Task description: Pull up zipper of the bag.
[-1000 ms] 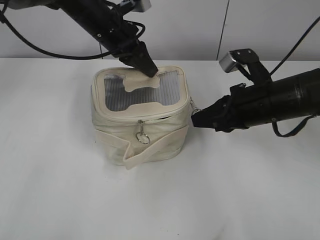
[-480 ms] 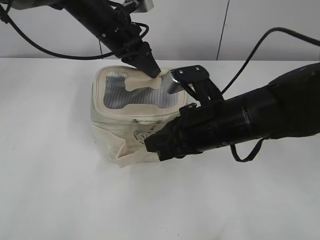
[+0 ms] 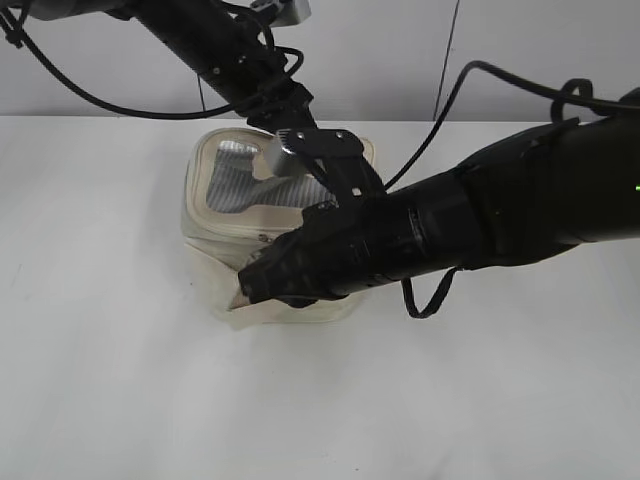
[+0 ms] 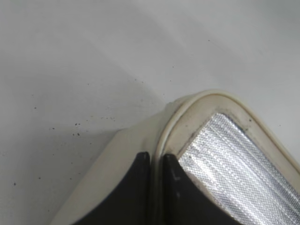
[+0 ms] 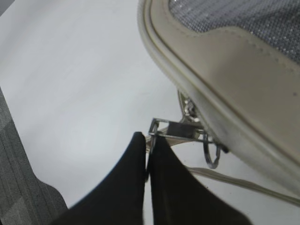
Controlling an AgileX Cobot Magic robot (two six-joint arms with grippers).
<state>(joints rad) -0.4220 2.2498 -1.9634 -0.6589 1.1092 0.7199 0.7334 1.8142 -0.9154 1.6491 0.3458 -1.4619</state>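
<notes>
The cream bag (image 3: 213,215) stands on the white table, its grey mesh top panel (image 3: 232,180) partly covered by my right arm. My left gripper (image 4: 156,161) is shut on the piping of the bag's top rim (image 4: 187,105) at a back corner; in the exterior view it (image 3: 285,108) comes down from the upper left. My right gripper (image 5: 149,140) is shut on the silver pull (image 5: 177,130) of the zipper, just off the bag's side, with the round ring (image 5: 212,151) hanging beside it. In the exterior view the right gripper (image 3: 252,290) lies across the bag's front and hides the zipper.
The white table (image 3: 120,380) spreads around the bag with nothing else on it. A grey wall stands behind. My right arm's black cable (image 3: 425,300) loops down beside the bag. The bag's wide cream strap (image 3: 262,314) sticks out at the front bottom.
My right arm has swept from the bag's right side leftward across its front and has drawn the zipper pull along. The left gripper stays on the top rim. The bag shifted slightly.
</notes>
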